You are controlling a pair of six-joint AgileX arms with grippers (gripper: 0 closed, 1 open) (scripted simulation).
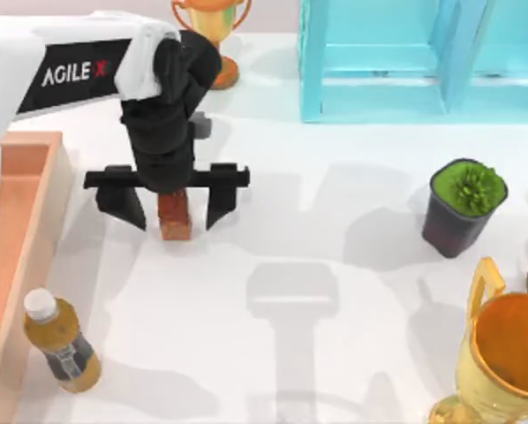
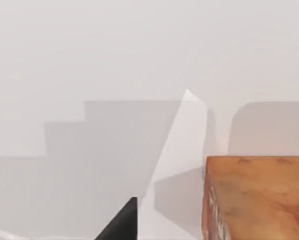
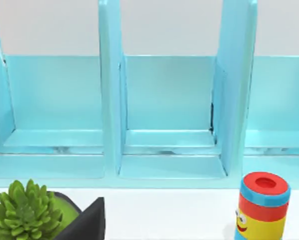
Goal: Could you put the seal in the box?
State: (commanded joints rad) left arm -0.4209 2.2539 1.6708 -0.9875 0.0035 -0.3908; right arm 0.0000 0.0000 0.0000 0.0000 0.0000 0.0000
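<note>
One end effector, the left point(image 1: 176, 210), is hanging wide open astride the seal point(image 1: 175, 218); at nine o'clock, the box point(image 1: 24, 168) is sitting holding nothing visible.

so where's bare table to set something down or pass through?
Widest bare patch: table centre, between the seal under the left tool, the potted plant and the bottle. Crowded: near right corner by the gold trophy; far edge by the cabinet; the box along the left.
</note>
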